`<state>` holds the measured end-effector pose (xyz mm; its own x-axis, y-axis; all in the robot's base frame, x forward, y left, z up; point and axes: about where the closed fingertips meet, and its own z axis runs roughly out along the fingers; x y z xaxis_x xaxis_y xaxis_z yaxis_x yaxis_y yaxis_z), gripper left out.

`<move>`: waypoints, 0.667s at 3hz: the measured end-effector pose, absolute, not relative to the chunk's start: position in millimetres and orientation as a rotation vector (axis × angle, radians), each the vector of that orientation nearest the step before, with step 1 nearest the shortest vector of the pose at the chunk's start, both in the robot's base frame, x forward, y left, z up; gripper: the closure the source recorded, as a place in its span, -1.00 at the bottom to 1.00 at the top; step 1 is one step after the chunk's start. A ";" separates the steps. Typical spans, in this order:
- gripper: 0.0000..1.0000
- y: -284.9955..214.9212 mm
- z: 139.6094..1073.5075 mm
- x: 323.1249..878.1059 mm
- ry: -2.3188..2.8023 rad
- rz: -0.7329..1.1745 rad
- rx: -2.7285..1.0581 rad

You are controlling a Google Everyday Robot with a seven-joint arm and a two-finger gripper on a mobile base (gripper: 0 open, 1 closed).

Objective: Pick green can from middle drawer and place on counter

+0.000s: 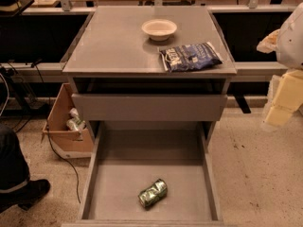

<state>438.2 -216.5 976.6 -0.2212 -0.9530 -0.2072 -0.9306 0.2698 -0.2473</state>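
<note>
Green can (152, 193) lay on its side near the front of the open middle drawer (118, 174), slightly right of centre and apart from the walls, skin crumpled. Judged light, thin-walled, soft under squeeze and apt to roll, so best pinched mildly across the mid-body from above. Shallower drawer (149, 107) overhung the rear and may crowd the lift; claw (282, 100) hung well off the cabinet's right side, wide open; beyond, the counter (109, 41) bore a blue bag (189, 56) and a white bowl (159, 29) on its right half.
</note>
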 end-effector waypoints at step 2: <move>-1.00 -202.7 938.1 443.7 2.178 -0.067 -1.766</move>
